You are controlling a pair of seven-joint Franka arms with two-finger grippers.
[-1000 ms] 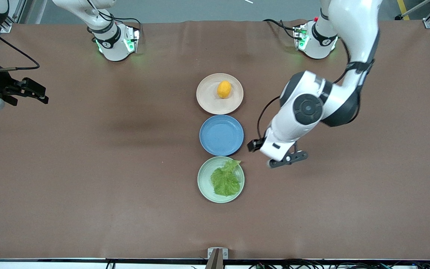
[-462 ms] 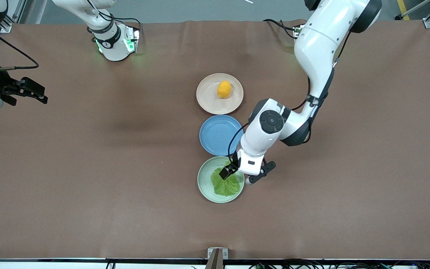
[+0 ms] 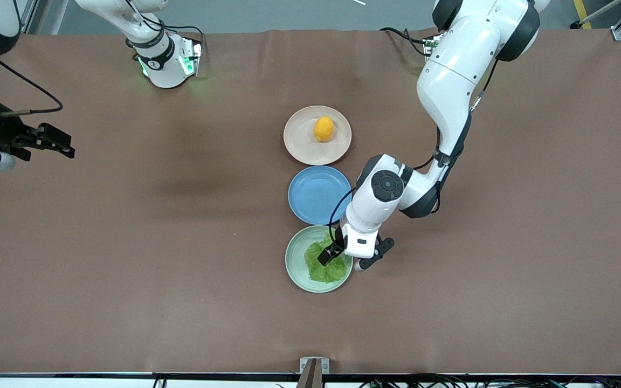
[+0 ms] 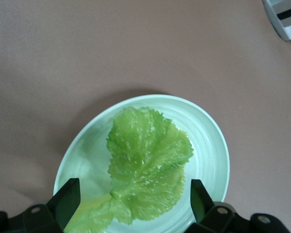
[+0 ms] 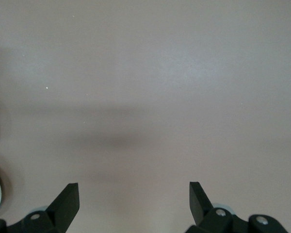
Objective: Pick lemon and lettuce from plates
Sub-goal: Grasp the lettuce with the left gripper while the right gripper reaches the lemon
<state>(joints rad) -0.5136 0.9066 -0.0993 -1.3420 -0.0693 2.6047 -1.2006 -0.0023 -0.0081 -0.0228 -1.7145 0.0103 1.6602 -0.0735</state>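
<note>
While no writing is legible, bare table [image 3: 127, 269] surrounds three plates. Left gripper [image 4: 132, 203], fingers wide, hovers over lettuce [image 4: 148, 167] on mint plate [image 3: 295, 269]. Right gripper [image 5: 133, 204], wide, waits at the right arm's end. Lemon [image 3: 323, 129] rests on beige plate [image 3: 299, 143].

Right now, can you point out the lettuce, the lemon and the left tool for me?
lettuce [image 4: 148, 165]: left wrist view, middle of the leaf.
lemon [image 3: 323, 129]: front view, center of the fruit.
left tool [image 4: 133, 206]: left wrist view, midway between its open fingertips.
</note>
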